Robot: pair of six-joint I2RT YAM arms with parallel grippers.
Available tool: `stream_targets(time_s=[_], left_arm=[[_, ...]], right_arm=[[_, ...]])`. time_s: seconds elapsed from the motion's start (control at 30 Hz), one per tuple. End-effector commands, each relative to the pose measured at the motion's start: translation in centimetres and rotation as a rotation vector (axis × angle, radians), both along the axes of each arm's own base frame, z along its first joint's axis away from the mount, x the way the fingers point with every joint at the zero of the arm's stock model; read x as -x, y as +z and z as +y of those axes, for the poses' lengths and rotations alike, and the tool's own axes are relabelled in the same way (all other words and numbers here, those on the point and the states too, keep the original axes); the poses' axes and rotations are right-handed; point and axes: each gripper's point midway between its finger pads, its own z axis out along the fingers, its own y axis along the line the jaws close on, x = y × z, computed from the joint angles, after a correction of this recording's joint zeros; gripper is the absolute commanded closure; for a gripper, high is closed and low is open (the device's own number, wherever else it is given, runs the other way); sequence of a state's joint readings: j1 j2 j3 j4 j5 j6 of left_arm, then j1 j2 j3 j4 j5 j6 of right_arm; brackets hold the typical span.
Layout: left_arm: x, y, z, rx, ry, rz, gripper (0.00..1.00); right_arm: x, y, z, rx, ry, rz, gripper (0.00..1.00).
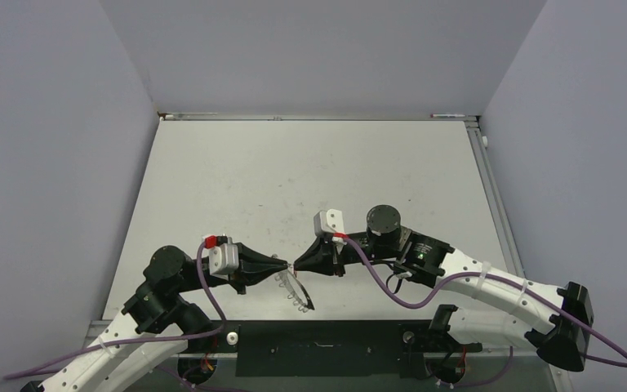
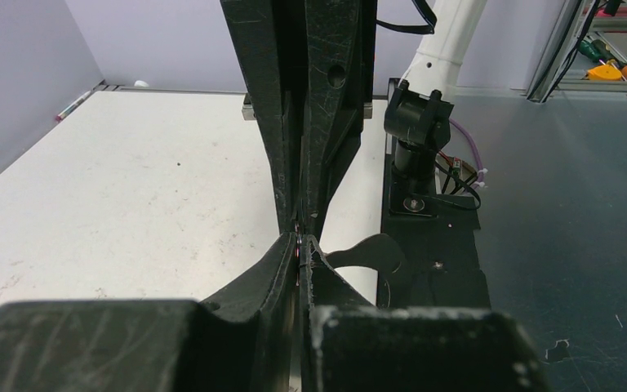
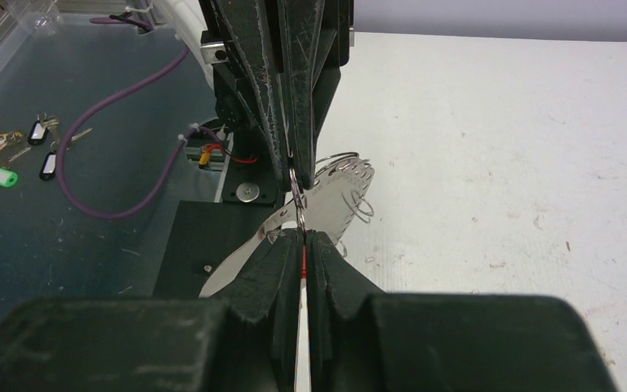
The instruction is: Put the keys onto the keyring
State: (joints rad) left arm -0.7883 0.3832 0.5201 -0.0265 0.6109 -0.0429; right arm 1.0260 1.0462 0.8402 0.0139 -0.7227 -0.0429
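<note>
My left gripper (image 1: pixel 286 265) and right gripper (image 1: pixel 297 266) meet tip to tip above the table's near edge. The right gripper (image 3: pixel 303 234) is shut on the key (image 3: pixel 304 260), whose red head shows as a thin strip between its jaws. The left gripper (image 2: pixel 302 241) is shut on a thin wire part of the keyring (image 3: pixel 344 173). That large silvery hoop with small loops hangs beside and below the tips (image 1: pixel 298 296). In the right wrist view the left fingers (image 3: pixel 294 82) come down from above onto a small ring right at my right tips.
Several spare keys with coloured tags (image 3: pixel 0 175) lie on the dark bench off the table's near side. A purple cable (image 3: pixel 114 114) loops there. The black base plate (image 1: pixel 318 347) runs along the near edge. Grey walls close in the white table (image 1: pixel 310 171).
</note>
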Motion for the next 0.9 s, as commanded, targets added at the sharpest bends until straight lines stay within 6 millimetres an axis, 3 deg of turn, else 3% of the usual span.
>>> stream_targets(time_s=[0.0,0.4,0.6,0.87], left_arm=[[0.5,2.7,0.3,0.070,-0.009,-0.068,1.00],[0.4,2.7,0.3,0.068,-0.008,-0.066,1.00],[0.4,2.7,0.3,0.068,-0.008,-0.067,1.00],[0.4,2.7,0.3,0.067,-0.007,-0.066,1.00]], right_arm=[[-0.5,0.3,0.5,-0.024,0.005,-0.017,0.95],[-0.8,0.4,0.9,-0.024,0.009,-0.022,0.94],[-0.9,1.6,0.5,-0.039,-0.006,-0.054,0.65],[-0.5,3.1,0.7,-0.079,0.020,-0.068,0.62]])
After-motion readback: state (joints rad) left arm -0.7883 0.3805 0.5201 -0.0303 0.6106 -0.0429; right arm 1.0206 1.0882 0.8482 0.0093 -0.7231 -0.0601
